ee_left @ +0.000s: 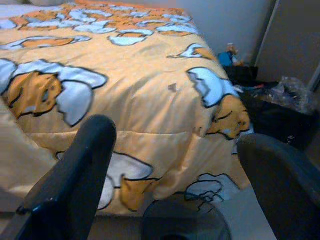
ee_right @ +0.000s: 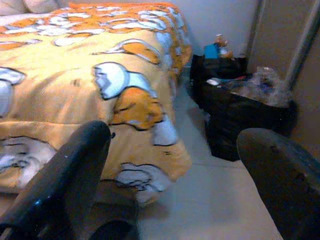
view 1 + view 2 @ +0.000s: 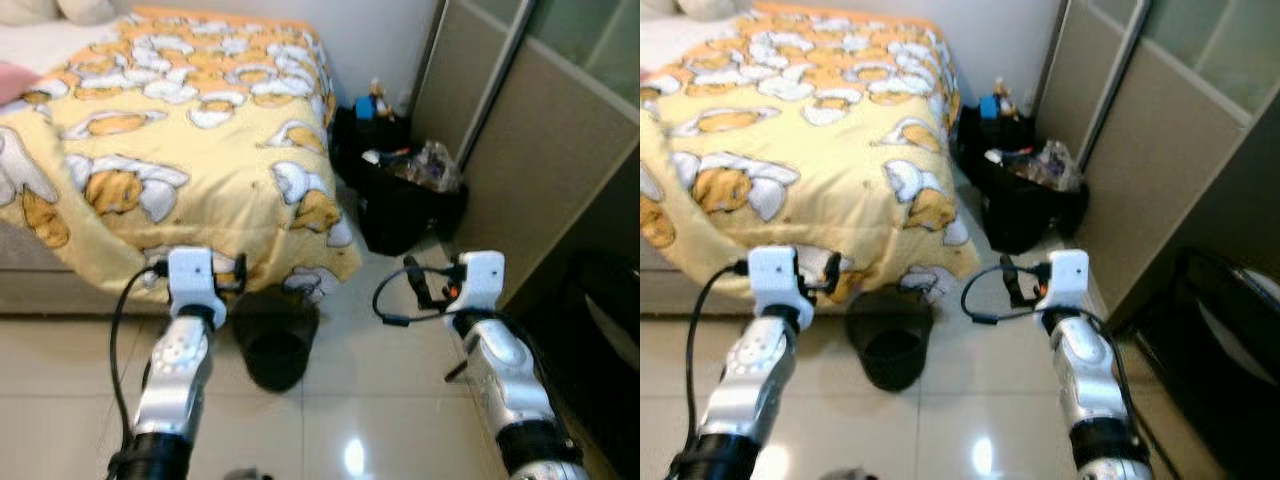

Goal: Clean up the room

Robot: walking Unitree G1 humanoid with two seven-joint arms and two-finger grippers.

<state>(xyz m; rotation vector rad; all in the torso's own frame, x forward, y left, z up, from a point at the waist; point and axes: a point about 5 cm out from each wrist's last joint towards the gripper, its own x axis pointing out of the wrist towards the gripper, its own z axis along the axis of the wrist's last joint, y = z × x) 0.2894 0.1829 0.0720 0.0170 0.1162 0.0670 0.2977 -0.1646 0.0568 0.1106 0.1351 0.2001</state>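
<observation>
A dark round bin [image 3: 275, 350] stands on the tiled floor at the foot of the bed, partly under the hanging yellow blanket [image 3: 180, 130] with its egg cartoon print. Both my arms are raised in front of me. My left gripper [image 1: 175, 145] is open, level with the blanket's lower edge and above the bin [image 1: 185, 220]. My right gripper [image 2: 175, 140] is open too, over bare floor between the bed corner and the black bags [image 2: 245, 115]. Neither holds anything.
Black bags [image 3: 405, 200] stuffed with plastic and rubbish stand against the wall by the bed's far corner, a blue box with a small toy [image 3: 370, 103] behind them. A sliding door panel [image 3: 540, 130] and dark furniture [image 3: 600, 330] line the right side. Pillows [image 3: 60, 10] lie at the bed's head.
</observation>
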